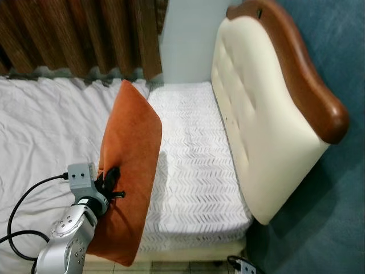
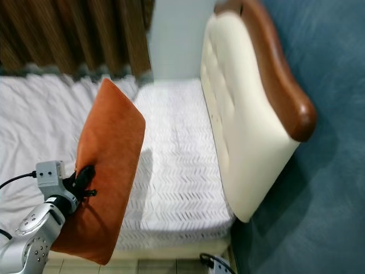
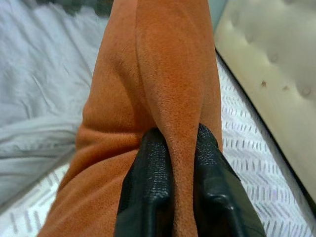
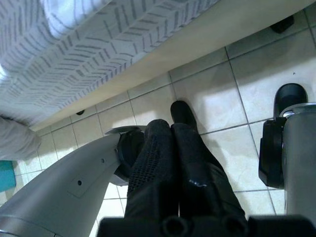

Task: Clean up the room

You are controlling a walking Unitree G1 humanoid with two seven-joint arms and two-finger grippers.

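Bed (image 1: pixel 194 171): a mattress under a white sheet with a grey chevron pattern is seen at the head end; its near edge runs along a tiled floor (image 4: pixel 247 113).
Headboard (image 1: pixel 268 114): a cream tufted panel with a brown wooden rim is seen upright along the robot's right side of the bed; nothing is seen leaning against it.
White bedding (image 1: pixel 45 131): a plain, creased cover is spread over the robot's left part of the bed and is not smoothed.
Curtain (image 1: pixel 85 34): brown folds are seen hanging behind the far side of the bed.
Orange cushion (image 1: pixel 128 171): it is held up on edge above the near part of the bed, its upper corner pointing toward the curtain and its lower end hanging past the mattress edge; it is well apart from the headboard.
Left pincer (image 3: pixel 182 163): its two black fingers are pressed onto a raised fold of the orange cushion, one on each side, so the fabric is pinched between them.
Right pincer (image 4: pixel 170 148): it hangs idle by the bed's near edge above the tiles, its fingers pressed together on nothing.
Done so far: the cushion is judged to be picked up and under control.
Left to do: the cushion is judged not yet set in its place, probably at the head of the bed; the creased bedding also looks untended. How much of the rest of the room needs tidying cannot be told.
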